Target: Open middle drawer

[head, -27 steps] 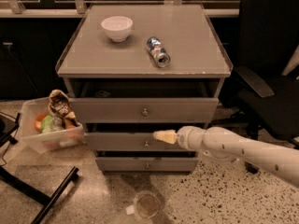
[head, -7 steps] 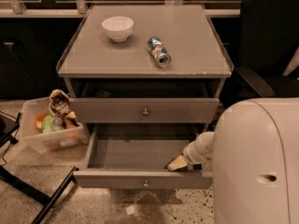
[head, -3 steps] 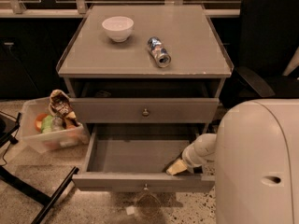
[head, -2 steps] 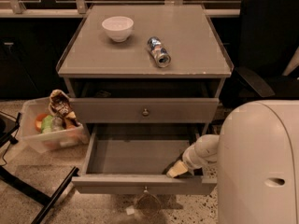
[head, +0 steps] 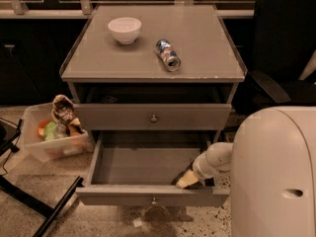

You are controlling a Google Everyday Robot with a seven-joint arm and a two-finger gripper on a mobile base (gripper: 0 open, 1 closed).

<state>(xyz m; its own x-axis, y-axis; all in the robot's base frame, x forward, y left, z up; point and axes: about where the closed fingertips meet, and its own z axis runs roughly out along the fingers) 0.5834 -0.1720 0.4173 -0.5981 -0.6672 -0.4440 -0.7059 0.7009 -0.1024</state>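
The grey cabinet's middle drawer (head: 148, 167) stands pulled far out, showing a plain grey empty interior. Its front panel (head: 153, 196) carries a small round knob (head: 154, 201). My gripper (head: 186, 180) sits inside the drawer at its front right corner, just behind the front panel, on the end of my white arm (head: 217, 159). The taller drawer above (head: 153, 116) is shut, with its own knob (head: 154, 118). The lowest drawer is hidden under the open one.
A white bowl (head: 124, 29) and a can lying on its side (head: 168, 55) rest on the cabinet top (head: 197, 28). A clear bin of snacks (head: 54, 132) stands on the floor at left. A black chair (head: 286, 58) is at right. My white body (head: 276, 177) fills the lower right.
Since 9 s ago the middle drawer has gone from shut to pulled fully out. Over the last second the gripper has stayed in the drawer's front right corner, almost still.
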